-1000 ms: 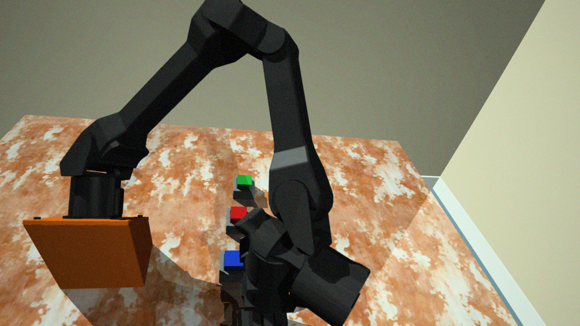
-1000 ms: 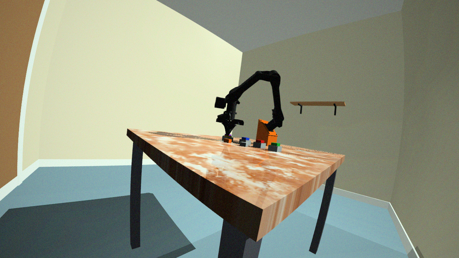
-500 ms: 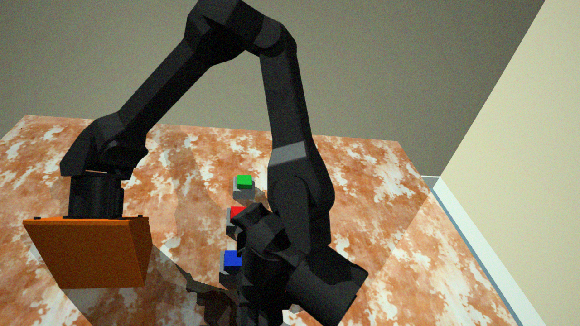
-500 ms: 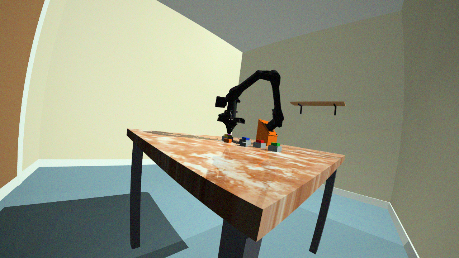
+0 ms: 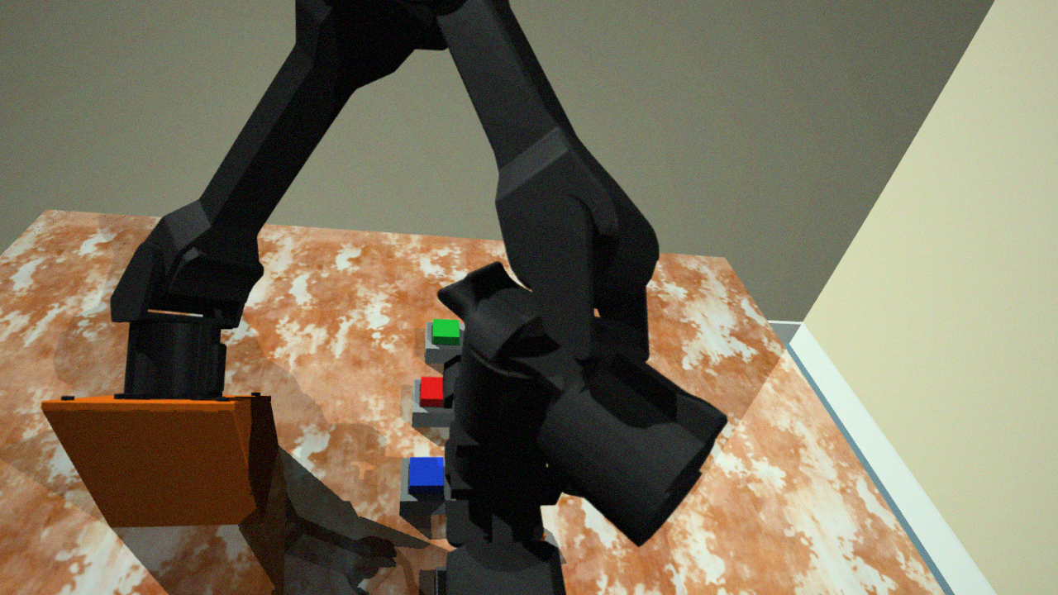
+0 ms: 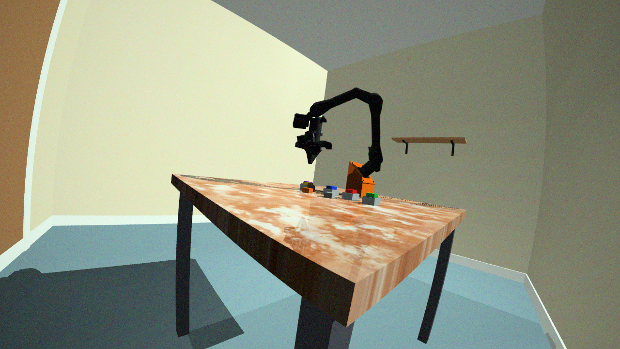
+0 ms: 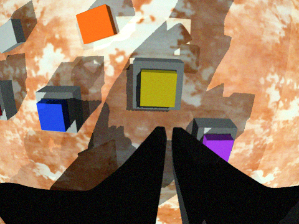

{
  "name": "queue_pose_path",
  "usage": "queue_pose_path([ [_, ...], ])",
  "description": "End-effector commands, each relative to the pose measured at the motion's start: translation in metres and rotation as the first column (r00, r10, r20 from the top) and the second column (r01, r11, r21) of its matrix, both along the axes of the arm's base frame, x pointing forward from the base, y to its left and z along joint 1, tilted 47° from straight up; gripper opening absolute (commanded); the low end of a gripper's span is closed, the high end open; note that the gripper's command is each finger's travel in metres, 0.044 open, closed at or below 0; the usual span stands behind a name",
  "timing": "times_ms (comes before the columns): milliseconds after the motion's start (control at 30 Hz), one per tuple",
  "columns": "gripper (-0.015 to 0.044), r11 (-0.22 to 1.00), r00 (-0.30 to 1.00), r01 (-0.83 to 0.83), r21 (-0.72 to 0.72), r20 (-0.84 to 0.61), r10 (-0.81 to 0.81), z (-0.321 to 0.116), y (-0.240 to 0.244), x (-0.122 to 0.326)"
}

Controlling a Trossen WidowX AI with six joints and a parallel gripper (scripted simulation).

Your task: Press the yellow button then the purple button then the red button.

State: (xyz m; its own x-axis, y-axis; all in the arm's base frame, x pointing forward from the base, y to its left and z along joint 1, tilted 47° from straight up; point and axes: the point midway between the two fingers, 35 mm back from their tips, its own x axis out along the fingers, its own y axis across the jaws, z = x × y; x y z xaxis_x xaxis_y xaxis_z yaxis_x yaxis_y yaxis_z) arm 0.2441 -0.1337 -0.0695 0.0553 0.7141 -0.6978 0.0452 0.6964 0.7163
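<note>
Gripper [image 7: 167,129] hangs above the yellow button [image 7: 158,88], jaws together and empty. We judge that the next move calls for shifting over the purple button [image 7: 218,145] and pressing down.

I observe the pincer [image 6: 311,159] shut, empty, hanging well above the tabletop [image 6: 312,234]. Along the far edge stand the blue button [image 6: 331,191], red button [image 6: 350,194] and green button [image 6: 371,198].

Orange block [image 7: 94,23] beside a blue button [image 7: 52,114]; green button [image 5: 445,330] farther along the marbled table [image 6: 303,230]
</note>
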Motion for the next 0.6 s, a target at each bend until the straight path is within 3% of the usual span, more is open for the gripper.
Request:
queue_pose_path([
  [0,0.002,1.0,1.0,-0.016,0.0,-0.005,0.016,0.004,-0.004,-0.003],
  [233,0.002,1.0,1.0,-0.016,-0.007,-0.009,0.016,-0.043,-0.049,-0.07],
  [467,0.002,1.0,1.0,-0.016,-0.007,-0.009,0.016,-0.047,-0.047,-0.072],
  [567,0.002,1.0,1.0,-0.016,-0.005,-0.008,0.016,-0.079,-0.015,-0.069],
])
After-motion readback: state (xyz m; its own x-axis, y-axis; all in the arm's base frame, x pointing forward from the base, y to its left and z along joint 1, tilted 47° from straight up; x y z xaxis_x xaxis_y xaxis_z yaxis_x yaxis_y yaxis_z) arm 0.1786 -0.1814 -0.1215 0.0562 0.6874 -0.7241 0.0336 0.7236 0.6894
